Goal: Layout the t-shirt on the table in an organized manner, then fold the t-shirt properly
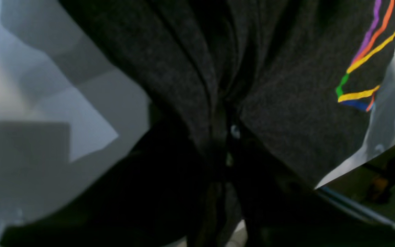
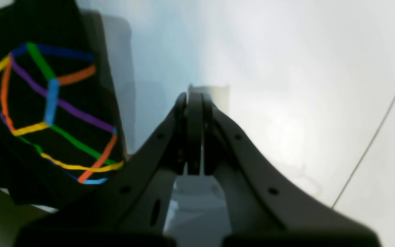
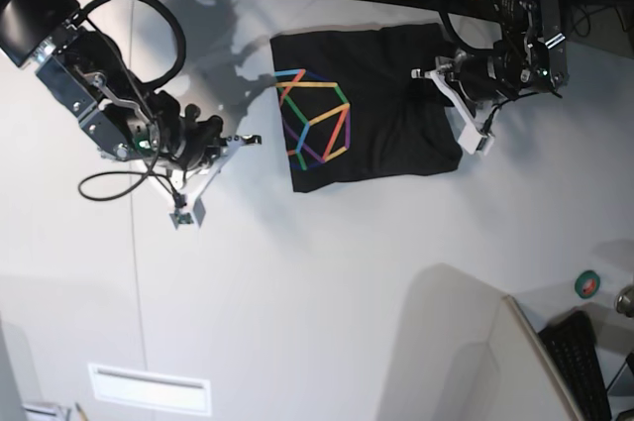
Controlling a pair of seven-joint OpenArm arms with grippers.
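Worktop [image 3: 327, 282]: broad, white, curved far edge, thin dark seam line down the left part. It carries everything.

T-shirt [image 3: 396, 114]: black, lying toward the far side of the worktop, right of centre, already a compact rough rectangle with the multicolour line print [image 3: 314, 116] face up on its left half. Judging by that outline, folding is well under way; the right edge looks bunched, not flat.

Left tool [image 3: 448, 79]: at the shirt's right edge, over the cloth. In the left wrist view dark fabric gathers into tight pleats running straight into the tool, so it reads as clamped on the t-shirt [image 1: 286, 103], probably to drag or lift that edge across. Fingertips themselves are buried in cloth.

Right tool [image 2: 194, 103]: fingers pressed together, nothing between them, hanging above bare worktop just left of the shirt; the print shows at the side of its wrist view. Likely parked clear so the left arm can work the fold alone.
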